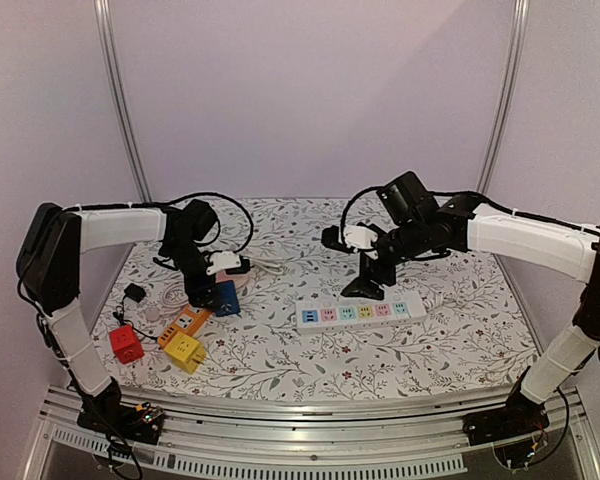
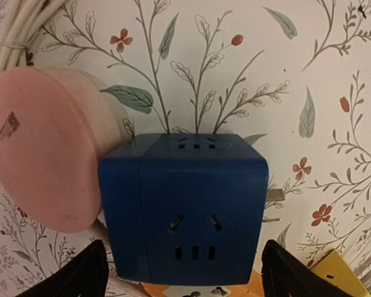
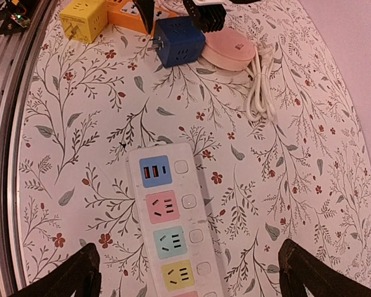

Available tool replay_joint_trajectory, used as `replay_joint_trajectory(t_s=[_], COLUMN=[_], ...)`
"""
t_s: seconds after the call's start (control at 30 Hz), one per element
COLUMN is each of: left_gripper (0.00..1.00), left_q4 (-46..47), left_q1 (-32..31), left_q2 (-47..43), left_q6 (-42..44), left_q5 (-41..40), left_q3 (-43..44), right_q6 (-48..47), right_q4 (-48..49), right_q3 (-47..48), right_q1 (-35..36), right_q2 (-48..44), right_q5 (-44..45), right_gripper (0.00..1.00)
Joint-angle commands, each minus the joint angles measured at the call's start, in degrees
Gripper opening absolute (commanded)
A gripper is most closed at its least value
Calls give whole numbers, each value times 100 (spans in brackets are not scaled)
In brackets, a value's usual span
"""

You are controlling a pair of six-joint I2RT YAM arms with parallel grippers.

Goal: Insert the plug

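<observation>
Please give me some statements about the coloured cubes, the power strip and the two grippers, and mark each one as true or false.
1. The blue cube sits between the fingers of the left gripper. True.
2. The right gripper is holding the white power strip. False: it hovers open above the strip and holds nothing.
3. The pink round case lies right beside the blue cube. True.
4. The yellow cube is plugged into the white power strip. False: it lies apart from it, next to the orange strip.
</observation>
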Motion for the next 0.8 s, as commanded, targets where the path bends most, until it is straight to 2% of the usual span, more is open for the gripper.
replay_joint_trajectory(t_s=[0.0, 0.2, 0.37, 0.67, 0.77], left_gripper=[86, 85, 79, 59, 45], left_q4=[571, 767, 821, 747, 686], left_q1=[38, 98, 113, 109, 109], left_q2=[50, 356, 367, 411, 401], left_q6=[302, 170, 178, 140, 142], left_q5=[-189, -254, -87, -36, 84], left_q3=[-283, -166, -176, -60, -52], right_q6=[632, 823, 943, 1063, 1114], right_q4=[729, 749, 781, 815, 834], right_q3=[-378, -433, -524, -550, -545], right_q1=[-83, -92, -93, -94, -93], right_q2=[-236, -260, -259, -243, -213], right_q5=[-146, -144, -131, -128, -159], right_gripper=[99, 99, 99, 99, 99])
